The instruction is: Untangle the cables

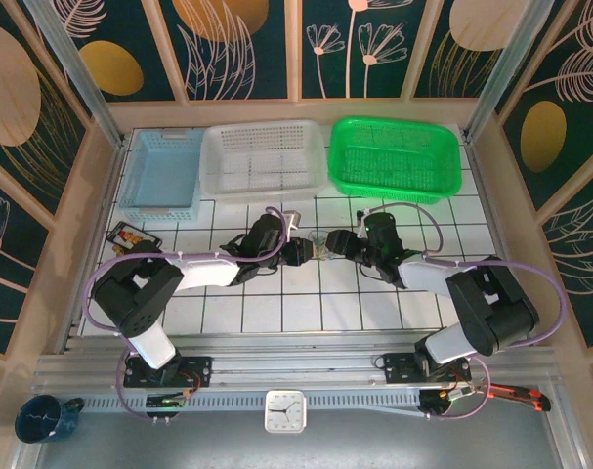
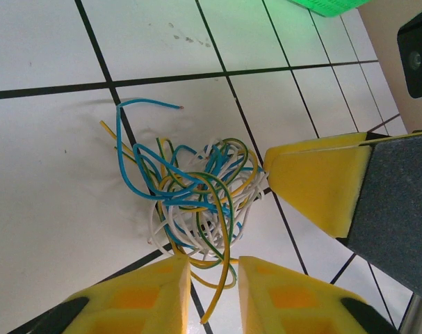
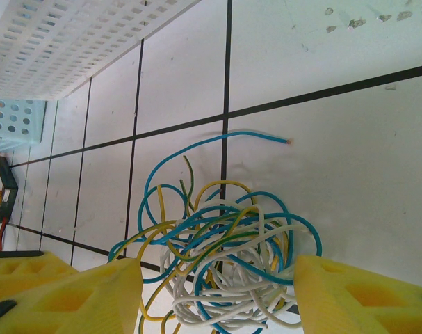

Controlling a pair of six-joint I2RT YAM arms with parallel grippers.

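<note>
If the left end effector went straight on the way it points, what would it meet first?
The cables: the tangle lies directly ahead of the open left end effector, one yellow strand reaching between its fingers. The right end effector sits to one side, probably outside that line.

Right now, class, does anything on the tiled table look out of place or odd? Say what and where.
The cables lie knotted in one central clump, with a blue end sticking out. The small black tray sits askew, far left.
</note>
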